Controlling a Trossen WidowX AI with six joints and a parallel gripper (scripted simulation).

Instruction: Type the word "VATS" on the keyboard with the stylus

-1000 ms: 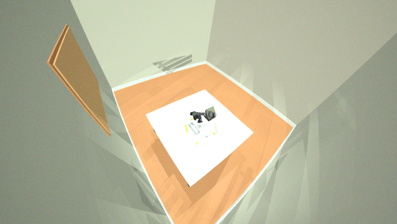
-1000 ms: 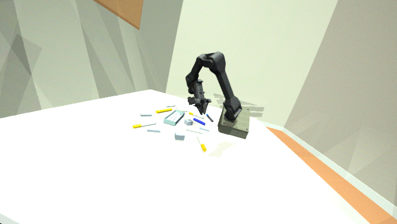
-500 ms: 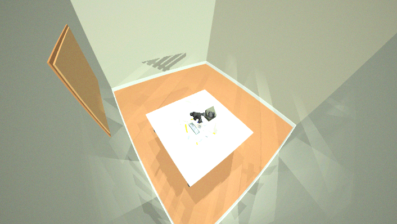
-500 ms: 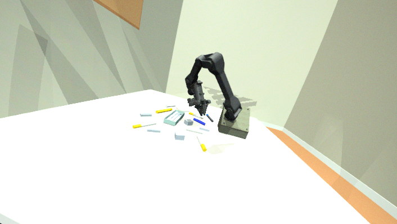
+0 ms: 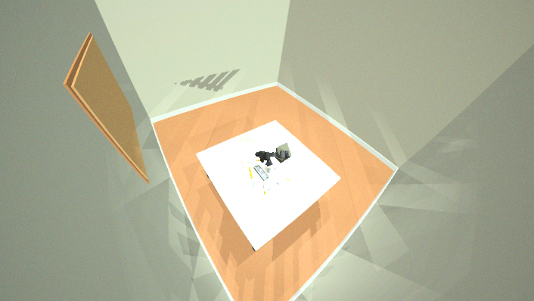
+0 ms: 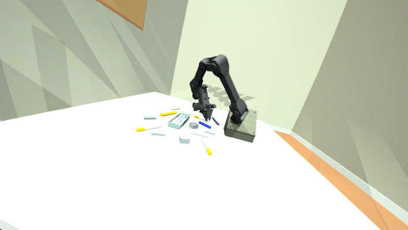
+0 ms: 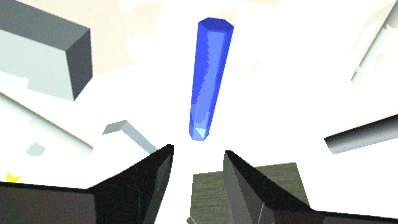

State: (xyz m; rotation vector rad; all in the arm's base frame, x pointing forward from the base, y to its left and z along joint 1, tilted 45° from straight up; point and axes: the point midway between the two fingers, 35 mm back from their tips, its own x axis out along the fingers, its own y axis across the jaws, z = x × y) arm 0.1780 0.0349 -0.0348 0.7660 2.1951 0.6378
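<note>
A blue hexagonal stick, which looks like the stylus, lies on the white desk between the keyboard and the robot base. The keyboard has a pale green case and lies beyond the stick from the base; it is not in the wrist view, and its letters are too small to read in the top and exterior views. My gripper points down close to the stick. Its fingers are partly open with nothing between them. In the wrist view the stick's near end is just ahead of the fingertips.
A dark pen lies on the base side of the stick. A grey block is between keyboard and stick, another block nearer the camera. A yellow stick and yellow-handled tools lie around. The robot base is close.
</note>
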